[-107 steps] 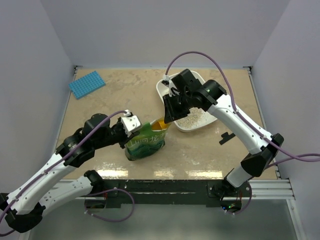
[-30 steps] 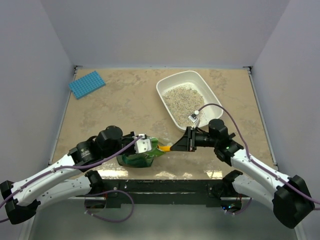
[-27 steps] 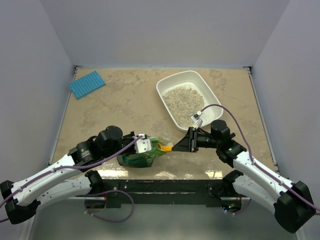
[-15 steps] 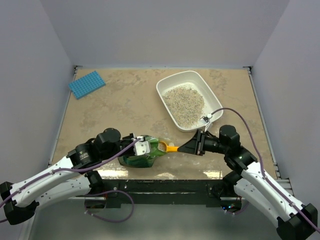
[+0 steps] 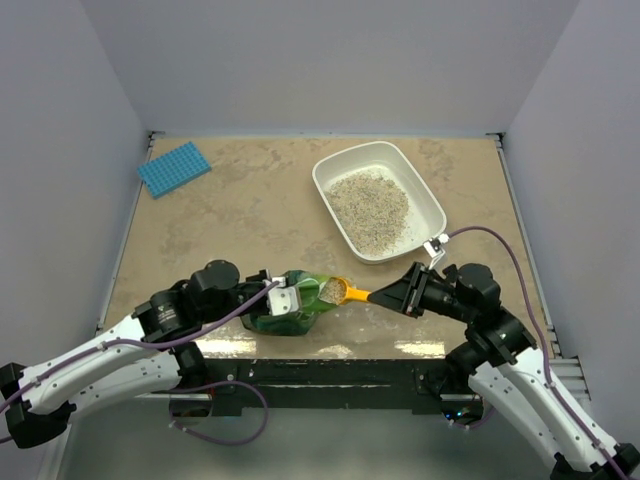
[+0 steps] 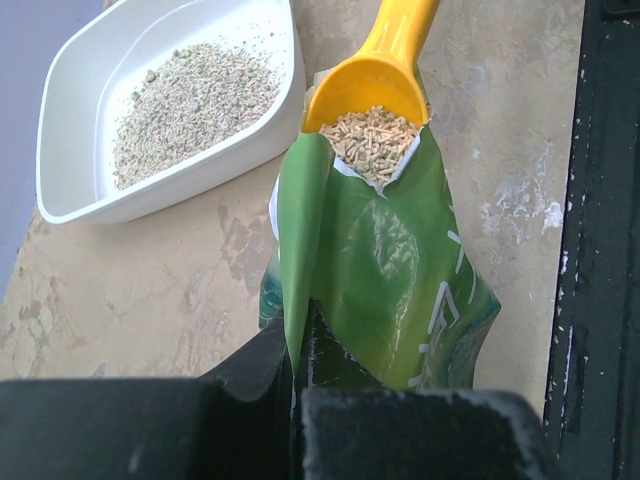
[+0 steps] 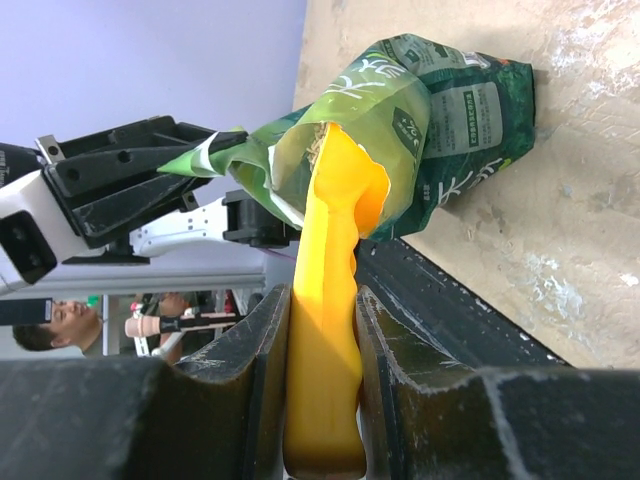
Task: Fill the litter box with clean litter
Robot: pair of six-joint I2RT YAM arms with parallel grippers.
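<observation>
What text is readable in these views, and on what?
On the green bag, light upper part: large white stylised characters, creased and tilted, not readable.
On the green bag, dark panel: blocks of small white print, too small to read.
On the white tray, yellow scoop and blue mat: no text visible.

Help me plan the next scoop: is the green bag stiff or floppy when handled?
Probably floppy: the green bag creases and folds where the left claw pinches it. Likely to slump if released, since it leans low, not upright.
</observation>
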